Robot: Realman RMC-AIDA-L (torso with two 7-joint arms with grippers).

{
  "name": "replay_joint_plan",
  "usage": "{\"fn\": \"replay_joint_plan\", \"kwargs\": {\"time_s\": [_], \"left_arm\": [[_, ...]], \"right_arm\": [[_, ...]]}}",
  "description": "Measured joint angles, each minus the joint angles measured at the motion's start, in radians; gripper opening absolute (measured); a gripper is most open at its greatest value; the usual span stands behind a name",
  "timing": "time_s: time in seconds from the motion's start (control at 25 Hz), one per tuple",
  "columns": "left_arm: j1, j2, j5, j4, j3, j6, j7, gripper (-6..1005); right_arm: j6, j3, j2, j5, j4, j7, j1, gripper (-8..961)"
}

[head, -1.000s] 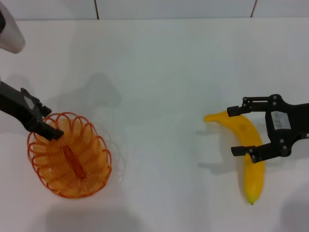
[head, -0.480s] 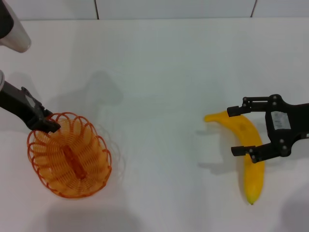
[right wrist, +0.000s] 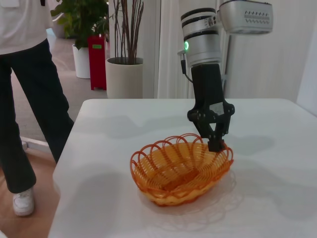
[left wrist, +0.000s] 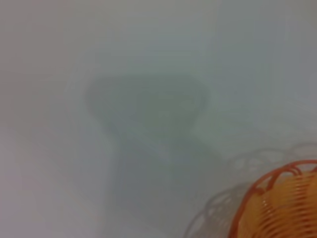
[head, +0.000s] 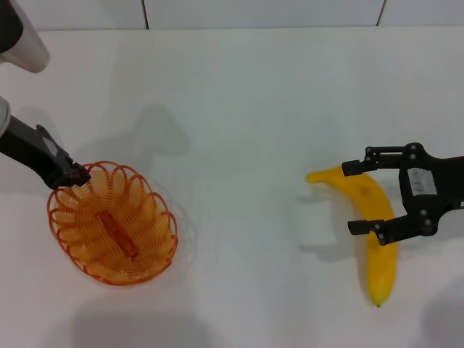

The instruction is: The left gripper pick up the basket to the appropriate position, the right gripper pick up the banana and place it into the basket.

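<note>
Left gripper (head: 75,176) pinched on basket (head: 114,225) rim – light, springy wire; right gripper (head: 359,196) spread above banana (head: 373,229) – smooth, grab mid-body

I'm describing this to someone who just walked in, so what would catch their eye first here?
Most striking is the orange basket at the table's left, with the left end effector clamped on its rim. Off to the right lies the yellow banana, with the right end effector open and hovering above its upper half.

Bright even light, soft shadows; the left wrist view is blurred.
</note>
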Motion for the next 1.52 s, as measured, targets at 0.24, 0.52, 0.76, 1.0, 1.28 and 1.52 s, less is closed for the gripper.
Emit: {"fn": "replay_joint_plan", "kwargs": {"time_s": [0.24,0.52,0.76,1.0,1.28,1.52], "left_arm": [[-0.004,-0.001,-0.001,0.000,0.000,0.020,0.008,79],[0.004,-0.007,-0.010,0.010,0.024,0.041,0.023,79],[0.013,-0.006,-0.026,0.010,0.013,0.049,0.023,80],[0.069,-0.007,-0.114,0.099,-0.033,0.155,-0.048,75],[0.146,-0.004,-0.245,0.153,-0.079,0.171,-0.246,70],[0.156,-0.011,-0.290,0.137,-0.087,0.145,-0.349,55]], "right_arm": [[0.000,0.000,0.000,0.000,0.000,0.000,-0.002,862],[-0.001,0.000,0.000,0.001,0.000,0.000,-0.004,862],[-0.003,0.000,-0.002,0.001,0.000,0.000,-0.004,863],[-0.002,0.003,-0.002,-0.002,0.000,0.000,-0.005,862],[-0.006,0.008,-0.002,0.002,0.002,0.000,-0.013,863],[-0.006,0.009,-0.002,0.002,0.002,-0.004,-0.017,862]]}}
